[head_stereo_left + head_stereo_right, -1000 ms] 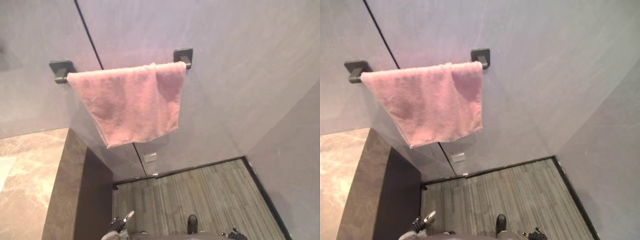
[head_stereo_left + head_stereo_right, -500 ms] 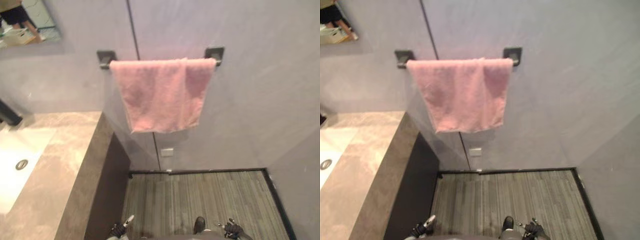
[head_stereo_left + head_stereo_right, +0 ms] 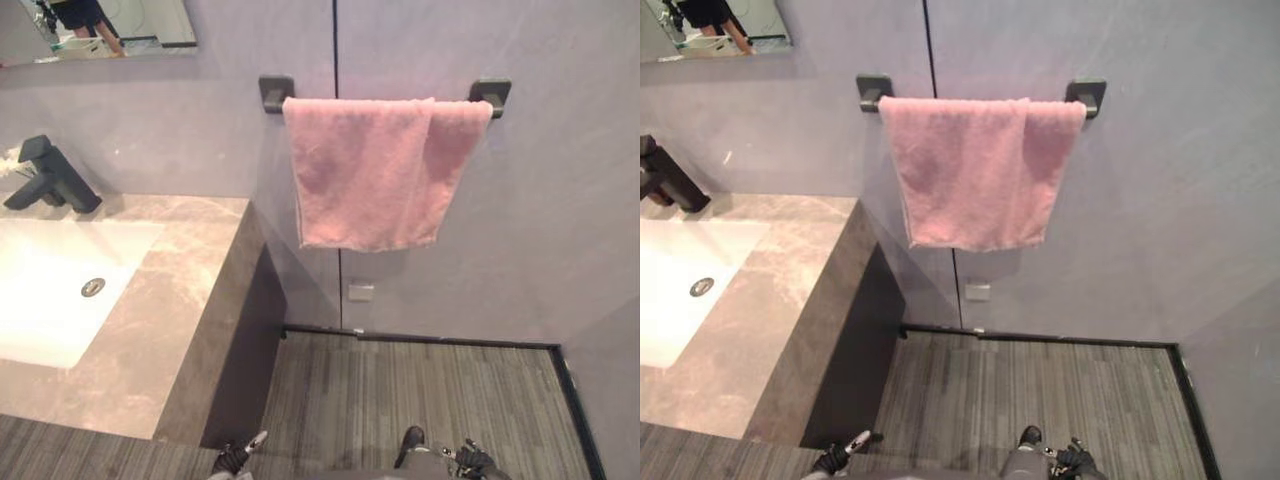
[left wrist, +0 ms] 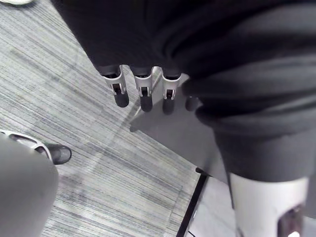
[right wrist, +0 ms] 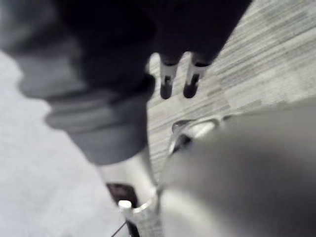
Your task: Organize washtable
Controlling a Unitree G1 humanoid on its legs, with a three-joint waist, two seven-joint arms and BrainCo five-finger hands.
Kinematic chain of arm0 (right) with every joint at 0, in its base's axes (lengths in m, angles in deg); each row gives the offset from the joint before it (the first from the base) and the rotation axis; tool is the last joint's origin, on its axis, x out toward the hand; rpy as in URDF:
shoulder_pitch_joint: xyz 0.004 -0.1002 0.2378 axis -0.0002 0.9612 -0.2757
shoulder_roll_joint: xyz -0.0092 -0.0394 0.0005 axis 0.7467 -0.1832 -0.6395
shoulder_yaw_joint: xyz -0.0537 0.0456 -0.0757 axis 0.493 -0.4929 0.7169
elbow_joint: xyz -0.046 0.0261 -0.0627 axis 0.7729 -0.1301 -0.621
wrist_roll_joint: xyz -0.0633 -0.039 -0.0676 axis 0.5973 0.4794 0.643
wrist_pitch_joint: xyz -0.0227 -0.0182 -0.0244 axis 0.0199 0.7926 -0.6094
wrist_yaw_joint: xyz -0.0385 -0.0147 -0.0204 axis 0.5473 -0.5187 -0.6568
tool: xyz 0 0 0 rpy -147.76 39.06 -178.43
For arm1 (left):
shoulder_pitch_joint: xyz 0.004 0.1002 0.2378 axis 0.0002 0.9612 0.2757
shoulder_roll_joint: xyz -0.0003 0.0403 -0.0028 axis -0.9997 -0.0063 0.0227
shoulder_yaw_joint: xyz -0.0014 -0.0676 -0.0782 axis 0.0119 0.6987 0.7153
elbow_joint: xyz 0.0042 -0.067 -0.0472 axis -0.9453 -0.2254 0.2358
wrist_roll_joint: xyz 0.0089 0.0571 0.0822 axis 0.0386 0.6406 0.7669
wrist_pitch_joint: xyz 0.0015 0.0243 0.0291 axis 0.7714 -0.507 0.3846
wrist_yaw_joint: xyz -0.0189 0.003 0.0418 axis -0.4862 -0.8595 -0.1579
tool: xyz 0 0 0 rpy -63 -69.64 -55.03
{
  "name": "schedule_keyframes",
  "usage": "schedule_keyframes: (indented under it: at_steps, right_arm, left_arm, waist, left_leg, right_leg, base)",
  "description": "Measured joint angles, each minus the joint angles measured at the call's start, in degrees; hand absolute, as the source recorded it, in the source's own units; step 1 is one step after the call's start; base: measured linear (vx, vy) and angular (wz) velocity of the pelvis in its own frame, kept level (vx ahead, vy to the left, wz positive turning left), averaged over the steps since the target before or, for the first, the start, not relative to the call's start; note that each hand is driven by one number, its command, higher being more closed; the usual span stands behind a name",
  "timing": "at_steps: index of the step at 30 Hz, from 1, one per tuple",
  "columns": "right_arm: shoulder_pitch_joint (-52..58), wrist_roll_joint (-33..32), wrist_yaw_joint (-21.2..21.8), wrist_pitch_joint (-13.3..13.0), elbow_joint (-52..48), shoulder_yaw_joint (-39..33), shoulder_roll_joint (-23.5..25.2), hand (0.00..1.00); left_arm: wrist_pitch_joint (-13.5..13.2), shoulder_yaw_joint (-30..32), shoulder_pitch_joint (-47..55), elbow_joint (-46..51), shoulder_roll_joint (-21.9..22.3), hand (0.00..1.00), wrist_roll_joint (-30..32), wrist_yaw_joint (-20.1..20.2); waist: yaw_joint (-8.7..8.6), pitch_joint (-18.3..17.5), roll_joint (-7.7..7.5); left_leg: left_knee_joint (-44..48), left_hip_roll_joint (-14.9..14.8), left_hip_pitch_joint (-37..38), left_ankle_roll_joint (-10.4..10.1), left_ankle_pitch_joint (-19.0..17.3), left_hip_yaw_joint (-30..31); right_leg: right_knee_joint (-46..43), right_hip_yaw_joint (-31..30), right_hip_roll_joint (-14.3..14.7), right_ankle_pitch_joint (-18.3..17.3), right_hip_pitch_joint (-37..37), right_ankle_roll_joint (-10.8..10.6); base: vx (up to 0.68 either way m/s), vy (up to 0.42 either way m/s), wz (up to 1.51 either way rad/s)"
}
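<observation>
With the left hand (image 4: 141,94) and right hand (image 5: 166,84) hung low, fingers relaxed and empty, the washtable (image 3: 190,330) is seen well above the fingers, so its edge could be struck when the arms are raised.

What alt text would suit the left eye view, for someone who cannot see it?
A pink towel hangs over a dark wall bar, right of a marble washtable with a white sink and black faucet. The left hand and right hand hang low above striped floor.
</observation>
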State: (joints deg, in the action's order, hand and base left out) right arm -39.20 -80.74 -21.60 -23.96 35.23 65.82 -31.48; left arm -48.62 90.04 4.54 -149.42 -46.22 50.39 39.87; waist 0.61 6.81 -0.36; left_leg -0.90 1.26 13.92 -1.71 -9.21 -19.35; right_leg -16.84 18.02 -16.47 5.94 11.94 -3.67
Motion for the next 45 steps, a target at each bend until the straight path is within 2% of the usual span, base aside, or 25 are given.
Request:
schedule_keyframes:
  at_steps: [1, 3, 4, 5, 6, 9, 10, 11, 12, 15, 18, 23, 26, 27, 28, 29, 31, 32, 34, 35, 37, 38, 39, 40, 45]
  right_arm:
    - [0.1, 0.0, 0.1, -0.2, -0.2, 0.4, 0.2, 0.00]
    - [0.6, -0.1, 0.2, -0.3, -1.5, 1.0, 1.0, 0.00]
    - [2.0, -0.1, 0.2, -0.4, -3.1, 1.3, 2.5, 0.00]
    - [2.9, -0.3, 0.3, -0.3, -3.1, 1.3, 3.0, 0.00]
    - [3.4, -0.3, 0.3, -0.3, -3.1, 1.4, 3.2, 0.00]
    - [3.6, -0.8, 0.8, -0.8, -3.1, 1.0, 2.1, 0.00]
    - [3.7, -0.8, 0.8, -0.8, -3.0, 0.9, 2.0, 0.00]
    - [3.5, -0.8, 0.8, -0.8, -2.5, 0.8, 1.5, 0.00]
    - [3.5, -0.8, 0.8, -0.8, -2.5, 0.8, 1.5, 0.00]
    - [3.6, -0.9, 0.7, -0.8, -1.7, 0.7, 1.2, 0.00]
    - [3.4, -0.8, 0.7, -1.0, -0.6, 1.7, 0.7, 0.00]
    - [3.0, -0.7, 0.7, -1.4, 0.2, 5.0, 0.1, 0.00]
    - [2.0, -0.6, 0.7, -1.5, 1.2, 5.6, -0.2, 0.00]
    - [1.6, -0.6, 0.7, -1.4, 1.6, 5.8, -0.3, 0.00]
    - [1.2, -0.3, 0.6, -1.4, 1.9, 5.6, 0.2, 0.00]
    - [-0.1, 0.1, 0.0, -1.4, 1.8, 4.0, 0.5, 0.00]
    - [-0.9, 0.4, -0.2, -1.5, 0.3, 3.5, 0.8, 0.00]
    - [-0.9, 0.4, -0.2, -1.6, -0.5, 3.5, 0.7, 0.00]
    - [-0.9, 0.4, -0.2, -1.6, -0.5, 3.4, 0.6, 0.00]
    - [-1.1, 0.4, -0.1, -1.6, -0.5, 2.5, 0.2, 0.00]
    - [-0.8, 0.3, 0.0, -1.2, -0.1, 1.4, 1.0, 0.00]
    - [-0.9, 0.3, -0.1, -1.2, 0.2, 0.7, 1.2, 0.00]
    - [-0.7, 0.3, 0.0, -0.9, 0.2, 0.1, 2.0, 0.00]
    - [-0.4, 0.3, -0.1, -0.9, 0.2, -0.4, 2.1, 0.00]
    - [-0.6, 0.2, -0.1, -0.9, 0.0, -0.3, 1.7, 0.00]
  left_arm:
    - [0.0, 0.4, 0.1, 0.0, -0.3, 0.00, 0.3, 0.0]
    - [0.0, 2.1, 0.4, 0.0, -1.2, 0.00, 0.9, 0.0]
    - [0.0, 5.4, 0.4, 0.4, -1.3, 0.00, 1.5, -0.1]
    - [-0.1, 7.0, 0.9, 1.0, -1.3, 0.00, 1.5, 0.0]
    - [-0.1, 7.8, 1.6, 1.4, -1.1, 0.00, 1.6, -0.1]
    - [0.2, 9.2, 3.2, 0.5, 0.8, 0.00, 2.2, -0.1]
    - [0.2, 9.2, 3.5, 0.5, 1.0, 0.00, 2.3, -0.1]
    - [0.2, 9.0, 3.6, 0.4, 1.0, 0.00, 2.6, -0.2]
    - [0.2, 8.8, 3.6, 0.3, 0.8, 0.00, 2.7, -0.2]
    - [0.2, 6.1, 2.6, -1.2, 0.4, 0.00, 2.7, -0.2]
    - [0.1, 4.0, 2.5, -1.2, -0.5, 0.00, 2.6, -0.1]
    - [0.1, 1.7, 2.1, -1.6, -1.7, 0.00, 2.0, -0.1]
    - [-0.3, 0.7, 1.9, -1.0, -2.0, 0.00, 1.6, -0.2]
    - [-0.4, 0.7, 1.8, -0.7, -2.0, 0.00, 1.3, -0.2]
    - [-0.6, 0.9, 1.7, -0.5, -2.2, 0.00, 1.3, -0.2]
    - [-0.4, 2.9, 1.3, -0.6, -2.2, 0.00, 0.8, -0.2]
    - [0.3, 3.0, 3.3, -0.8, -1.9, 0.00, 0.7, -0.3]
    - [0.3, 2.9, 3.9, -0.8, -1.6, 0.00, 0.7, -0.3]
    - [0.4, 2.9, 3.7, -0.8, -1.3, 0.00, 0.8, -0.3]
    - [0.7, 2.9, 3.5, -0.8, -1.1, 0.00, 0.9, -0.4]
    - [0.7, 2.0, 3.3, -0.7, -0.7, 0.00, 1.0, -0.7]
    - [0.9, 1.9, 3.0, -0.8, -0.9, 0.00, 1.0, -0.8]
    - [1.0, 1.0, 3.1, -0.7, -1.8, 0.00, 1.1, -1.0]
    - [1.0, -0.4, 3.1, -0.7, -2.2, 0.00, 1.6, -1.1]
    - [0.7, -2.7, 2.9, -1.2, -2.7, 0.00, 2.2, -1.2]
  waist:
    - [0.01, 0.2, -0.47]
    - [0.00, 0.7, -0.98]
    - [0.10, 0.6, -3.13]
    - [0.49, 0.1, -4.12]
    - [0.80, 0.2, -4.39]
    - [0.66, -1.5, -1.49]
    - [0.56, -1.8, -1.42]
    - [0.56, -2.2, -1.06]
    - [0.52, -2.3, -1.05]
    - [0.34, -2.9, 0.26]
    - [0.34, -3.5, 0.05]
    - [0.29, -3.1, -0.13]
    - [0.22, -1.3, 0.43]
    - [0.14, -1.3, 0.38]
    - [0.17, -1.3, -1.02]
    - [0.74, 1.1, -1.01]
    - [0.50, 1.7, -1.20]
    - [0.07, 1.4, -0.55]
    - [0.24, 1.3, -0.08]
    - [0.16, 0.8, 1.09]
    - [-0.14, -0.1, 1.22]
    - [-0.02, 0.0, 1.02]
    - [-0.03, -0.1, 0.42]
    - [-0.40, -0.5, -0.23]
    - [-0.15, -0.8, 0.66]
  left_leg:
    - [0.5, 0.0, 0.0, 0.3, 0.1, 0.4]
    - [1.9, -0.5, -0.3, 0.8, 0.1, 1.4]
    - [3.2, -0.6, -1.0, 0.8, 0.0, 4.1]
    - [3.7, -0.6, -1.7, 0.6, -0.1, 5.3]
    - [3.6, -0.4, -1.7, 0.4, 0.0, 6.1]
    - [1.9, -3.0, -2.9, -1.0, 1.5, 6.9]
    - [1.7, -3.3, -3.6, -1.2, 1.8, 7.0]
    - [1.2, -3.3, -4.9, -1.7, 2.7, 7.7]
    - [0.9, -3.3, -5.5, -1.8, 3.1, 7.8]
    - [0.8, -5.3, -7.5, -2.7, 4.7, 9.3]
    - [0.9, -6.6, -9.5, -2.9, 5.3, 10.0]
    - [0.8, -6.3, -11.7, -2.9, 7.1, 13.1]
    - [5.0, -6.2, -15.0, -3.6, 7.9, 17.9]
    - [7.0, -6.2, -17.4, -3.8, 8.0, 18.7]
    - [6.6, -6.1, -18.4, -4.9, 9.2, 18.2]
    - [19.4, -8.4, -20.2, -1.1, 3.1, 10.7]
    - [32.9, -11.5, -19.6, -0.3, -0.2, 2.6]
    - [35.7, -14.3, -17.0, -0.6, -0.4, -1.2]
    - [33.2, -16.1, -14.7, -1.1, -0.4, -3.4]
    - [25.9, -15.0, -13.0, -4.7, -1.1, -4.8]
    - [10.2, -10.8, -9.2, -5.1, -1.2, -4.0]
    - [7.0, -9.7, -8.6, -4.2, -0.4, -3.6]
    - [4.3, -7.7, -8.8, -4.0, 2.5, -2.2]
    - [3.7, -6.7, -9.0, -3.4, 2.9, -0.6]
    - [1.0, -4.1, -9.6, -1.7, 5.1, 1.9]
  right_leg:
    - [-2.9, -3.3, -0.1, 0.0, 1.3, 0.0]
    - [-13.7, -11.3, 0.6, -3.8, 4.6, -1.7]
    - [-24.5, -15.8, 1.8, -9.3, 5.3, -3.0]
    - [-26.6, -17.5, 2.7, -11.5, 4.9, -2.9]
    - [-26.1, -18.2, 2.8, -11.8, 4.4, -3.0]
    - [-18.3, -17.9, 6.0, -12.4, 1.5, -3.3]
    - [-15.6, -17.7, 6.3, -12.9, 0.8, -2.9]
    - [-8.0, -16.4, 6.4, -14.2, -1.8, -1.9]
    - [-4.8, -16.2, 6.5, -14.7, -2.9, -2.4]
    - [3.4, -14.2, 8.9, -10.7, -5.3, -1.5]
    - [9.6, -13.1, 10.4, -7.1, -6.6, -1.0]
    - [12.2, -9.9, 10.1, -5.1, -7.6, -0.7]
    - [8.8, -8.6, 10.3, -8.7, -7.5, 0.6]
    - [7.6, -9.2, 11.0, -9.8, -6.7, 1.9]
    - [7.9, -9.7, 10.5, -9.4, -6.3, 2.9]
    - [6.6, -6.7, 9.5, -8.9, -6.8, 2.7]
    - [6.4, -4.2, 8.2, -8.9, -7.8, 2.6]
    - [6.7, -1.9, 7.4, -8.4, -8.1, 2.0]
    - [7.1, -0.4, 6.8, -7.8, -8.0, 1.5]
    - [8.2, 1.2, 6.5, -6.8, -7.8, 0.6]
    - [13.0, 3.5, 6.8, -3.9, -8.2, -0.8]
    - [13.8, 4.2, 6.4, -3.1, -8.2, -0.8]
    - [15.4, 4.3, 5.6, -1.8, -8.3, -0.2]
    - [15.7, 5.1, 4.7, -0.9, -8.9, -1.0]
    - [14.9, 6.4, 2.7, -0.5, -8.4, -1.6]
  base:
    - [-0.05, -0.003, 0.28]
    - [-0.01, -0.118, 0.58]
    - [0.05, -0.265, 0.93]
    - [0.06, -0.260, 0.93]
    - [0.05, -0.248, 0.47]
    - [0.04, -0.212, 0.10]
    - [0.02, -0.128, -0.02]
    - [0.01, -0.153, 0.00]
    - [0.00, -0.136, 0.11]
    - [-0.04, -0.060, 0.19]
    - [-0.06, -0.043, 0.07]
    - [-0.02, -0.004, 0.28]
    - [-0.02, -0.030, 0.98]
    - [-0.10, -0.079, 1.42]
    - [-0.12, -0.044, 1.26]
    - [-0.14, -0.034, 1.11]
    - [-0.11, 0.001, 0.88]
    - [-0.10, 0.039, 1.00]
    - [-0.08, 0.107, 0.76]
    - [-0.09, 0.162, 0.83]
    - [-0.08, 0.174, 0.96]
    - [-0.05, 0.138, 0.80]
    - [-0.06, 0.095, 0.70]
    - [-0.06, 0.071, 0.64]
    - [-0.08, 0.058, 0.26]
